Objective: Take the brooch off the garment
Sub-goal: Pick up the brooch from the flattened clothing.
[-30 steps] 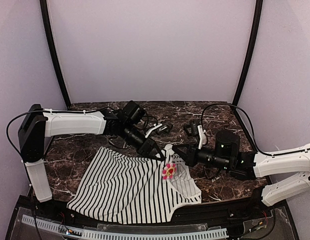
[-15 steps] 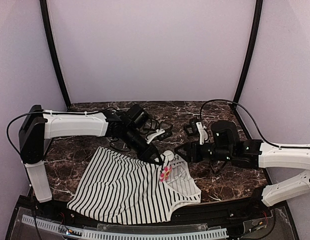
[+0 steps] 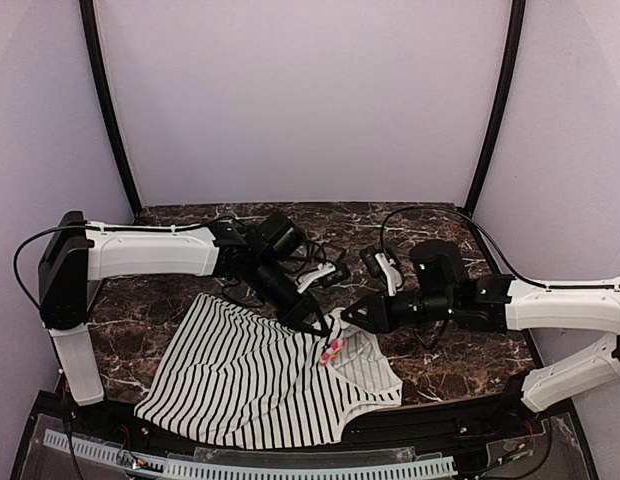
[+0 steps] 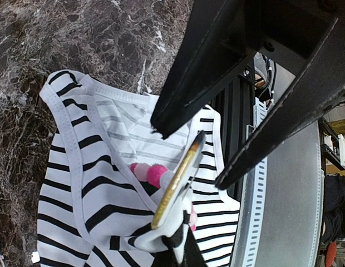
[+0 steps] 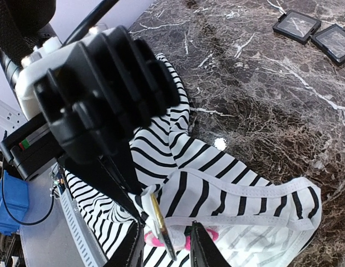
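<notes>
The striped white garment (image 3: 240, 380) lies at the table's front. My left gripper (image 3: 312, 322) is shut on a fold of the garment (image 4: 94, 167) at the neckline, right beside the brooch (image 3: 333, 348). The brooch stands edge-on: its gold back plate (image 4: 175, 178) shows, with pink and white petals behind it. My right gripper (image 3: 362, 312) is open, with its fingers on either side of the brooch (image 5: 161, 222) and apart from it. In the left wrist view my left gripper (image 4: 181, 253) pinches cloth at the bottom edge. In the right wrist view my right gripper (image 5: 164, 240) straddles the plate over the garment (image 5: 228, 194).
Two small black square frames (image 5: 297, 23) lie on the dark marble table (image 3: 440, 225) behind the garment. Cables trail near the arms at mid-table. A slotted strip (image 3: 290, 465) runs along the table's front edge, just below the garment's hem.
My right gripper has swung left and closed in on the brooch. My left gripper has pulled the neckline fold a little toward the front, and the brooch has tipped from flat to edge-on.
</notes>
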You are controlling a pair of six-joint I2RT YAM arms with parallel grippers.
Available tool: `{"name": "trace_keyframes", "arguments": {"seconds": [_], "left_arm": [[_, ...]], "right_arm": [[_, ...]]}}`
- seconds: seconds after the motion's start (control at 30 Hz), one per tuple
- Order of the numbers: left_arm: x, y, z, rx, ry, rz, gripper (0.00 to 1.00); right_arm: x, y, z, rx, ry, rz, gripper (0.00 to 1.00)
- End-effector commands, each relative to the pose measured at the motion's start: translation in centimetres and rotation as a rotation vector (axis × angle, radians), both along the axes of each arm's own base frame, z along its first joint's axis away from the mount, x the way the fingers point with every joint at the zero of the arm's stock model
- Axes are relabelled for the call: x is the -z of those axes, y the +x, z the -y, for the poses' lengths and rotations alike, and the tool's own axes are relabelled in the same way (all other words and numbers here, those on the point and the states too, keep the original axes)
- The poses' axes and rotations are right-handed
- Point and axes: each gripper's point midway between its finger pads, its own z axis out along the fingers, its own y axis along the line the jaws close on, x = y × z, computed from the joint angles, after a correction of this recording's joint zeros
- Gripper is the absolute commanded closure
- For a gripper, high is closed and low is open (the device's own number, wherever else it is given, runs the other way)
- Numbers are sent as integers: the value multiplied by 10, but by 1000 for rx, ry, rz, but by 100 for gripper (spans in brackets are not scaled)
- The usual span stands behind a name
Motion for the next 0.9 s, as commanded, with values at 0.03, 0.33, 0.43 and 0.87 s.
{"name": "trace_keyframes", "arguments": {"seconds": [0.03, 0.33, 0.43, 0.87], "left_arm": [[-9, -12, 5, 44, -17, -14, 99], [-9, -15, 6, 51, -19, -21, 99], [-11, -16, 7, 49, -25, -33, 99], [-43, -21, 17, 13, -140, -127, 98]], "right_arm": [[-17, 5, -14, -30, 77, 39, 73], [-10, 6, -19, -45, 74, 35, 84], [-9, 6, -17, -41, 72, 36, 92], [-61, 21, 10, 163, 274, 277, 100]]}}
